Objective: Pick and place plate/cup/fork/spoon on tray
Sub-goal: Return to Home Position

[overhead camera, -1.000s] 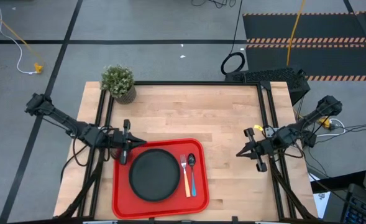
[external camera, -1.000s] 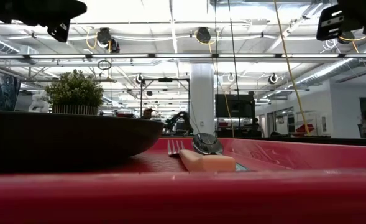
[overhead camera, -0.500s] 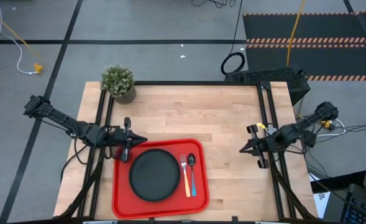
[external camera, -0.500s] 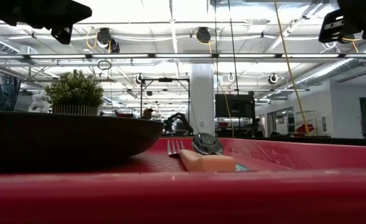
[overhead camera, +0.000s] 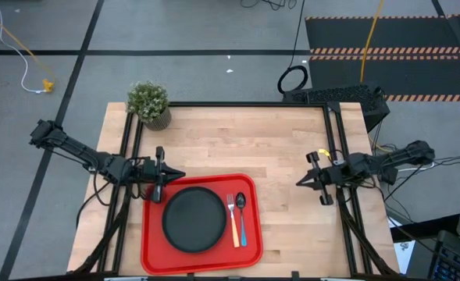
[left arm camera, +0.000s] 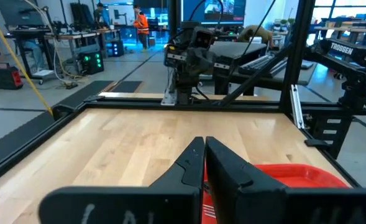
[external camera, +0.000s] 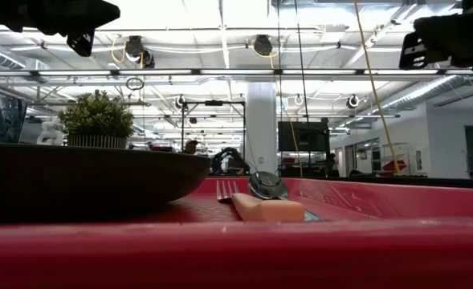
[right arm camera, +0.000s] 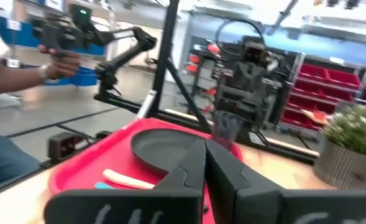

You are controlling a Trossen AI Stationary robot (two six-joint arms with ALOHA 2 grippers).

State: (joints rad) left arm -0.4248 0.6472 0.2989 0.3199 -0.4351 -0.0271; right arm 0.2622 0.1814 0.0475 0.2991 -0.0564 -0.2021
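"TROSSEN" — on dark arm [left arm camera: 350,68]

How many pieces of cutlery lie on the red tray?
2. The fork with the orange handle lies right of the plate on the tray; the spoon with the blue handle lies beside the fork, farther right. None seems hidden.

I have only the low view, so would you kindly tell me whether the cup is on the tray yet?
Observer: The right wrist view shows the cup upright beyond the plate, seemingly at a corner of the tray.
Operator: Thank you; is either gripper holding anything?
Observer: No; the left gripper is shut on nothing by that corner.
Operator: And the right?
Observer: The right gripper is shut too, over bare table beside the tray.
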